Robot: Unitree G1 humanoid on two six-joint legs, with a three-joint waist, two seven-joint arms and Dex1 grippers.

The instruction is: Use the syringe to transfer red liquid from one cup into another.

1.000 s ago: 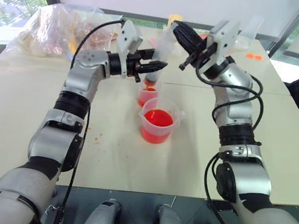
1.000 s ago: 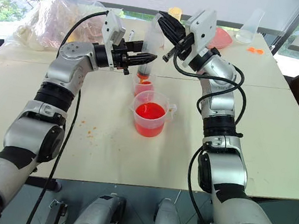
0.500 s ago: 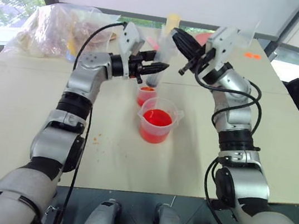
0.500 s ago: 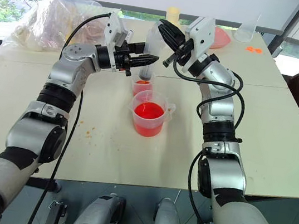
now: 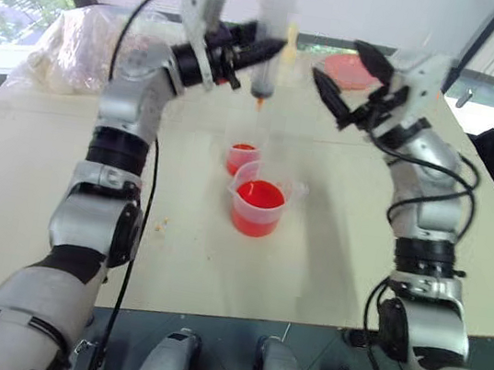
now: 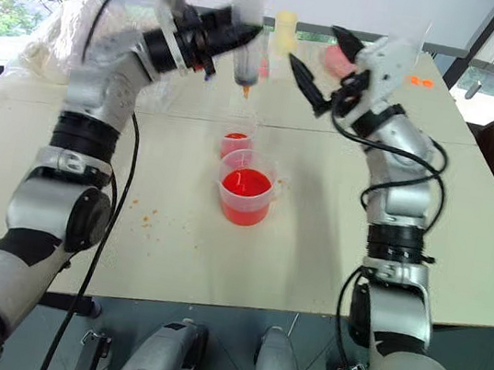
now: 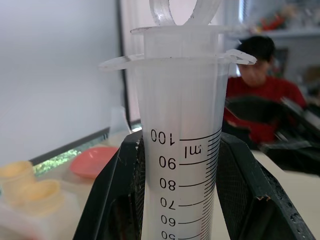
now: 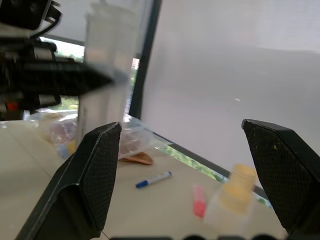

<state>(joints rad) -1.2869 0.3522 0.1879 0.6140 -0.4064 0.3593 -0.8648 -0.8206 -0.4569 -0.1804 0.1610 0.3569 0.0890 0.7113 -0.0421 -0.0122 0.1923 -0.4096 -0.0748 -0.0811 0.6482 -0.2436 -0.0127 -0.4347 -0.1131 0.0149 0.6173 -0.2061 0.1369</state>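
Syringe point(image 5: 272, 31) upright, clamped in left gripper point(image 5: 265, 50) jaws; right gripper point(image 5: 342, 78) jaws wide apart beside it.

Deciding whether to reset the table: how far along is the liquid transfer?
Partly done: the smaller cup already holds red liquid. In hand: the left hand grips the syringe above the cups; the right hand is open beside it. Left: the beaker still holds liquid.
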